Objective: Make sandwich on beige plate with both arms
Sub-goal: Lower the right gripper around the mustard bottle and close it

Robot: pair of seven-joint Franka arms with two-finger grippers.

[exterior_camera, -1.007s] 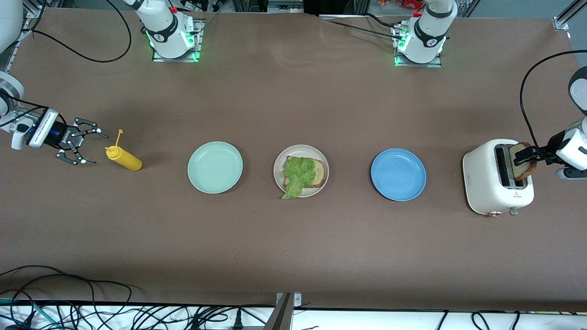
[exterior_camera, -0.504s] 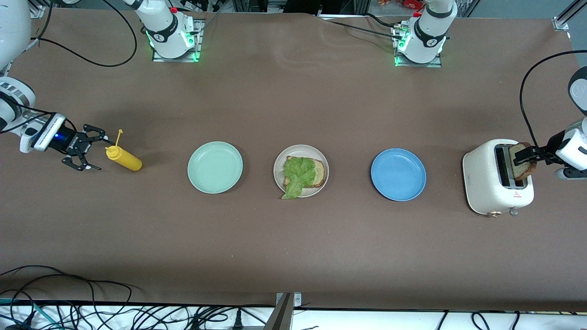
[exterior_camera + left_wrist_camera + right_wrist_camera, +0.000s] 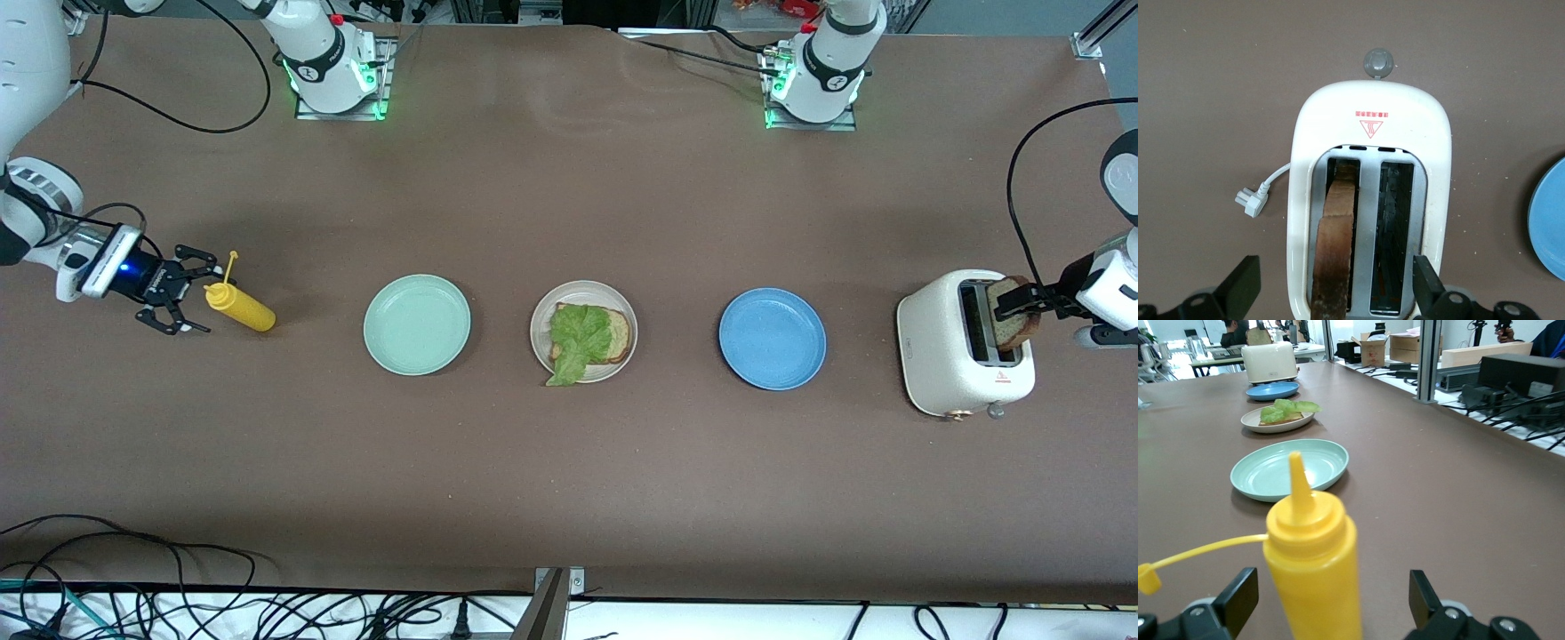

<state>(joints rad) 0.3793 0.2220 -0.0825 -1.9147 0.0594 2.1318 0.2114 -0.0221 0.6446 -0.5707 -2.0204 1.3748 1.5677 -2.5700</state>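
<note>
The right gripper (image 3: 188, 298), a black two-finger pincer on a white-shelled arm, stands spread wide at the right arm's end of the table, its 2 fingers (image 3: 1238, 599) flanking the nozzle end of a yellow plastic squeeze bottle (image 3: 238, 306) without visible contact; the bottle's loose cap hangs on a thin tether. The left gripper (image 3: 1022, 302), likewise black and spread to its full width, is over a cream-white 2-slot toaster (image 3: 942, 356) at the left arm's end. Its fingertips (image 3: 1241, 283) straddle a brown wholemeal bread slice (image 3: 1335, 247) that stands upright in 1 slot, rising above the toaster's top; whether the fingers touch the slice cannot be told.

The surface is a matte brown table covering (image 3: 569, 462). Black cables lie along the table edge nearest the front camera, and the right wrist view shows desks, boxes and seated people in the room.

3 round plates form a row between the 2 grippers: a mint-green plate (image 3: 391, 347) nearest the bottle, the cream-beige plate (image 3: 540, 313) in the middle, and a blue plate (image 3: 772, 338) nearest the toaster. On the beige plate lies 1 brown bread slice (image 3: 618, 336) topped by a ruffled green lettuce leaf (image 3: 576, 340) that overhangs the rim toward the front camera. This open-faced sandwich lies well apart from both grippers.
</note>
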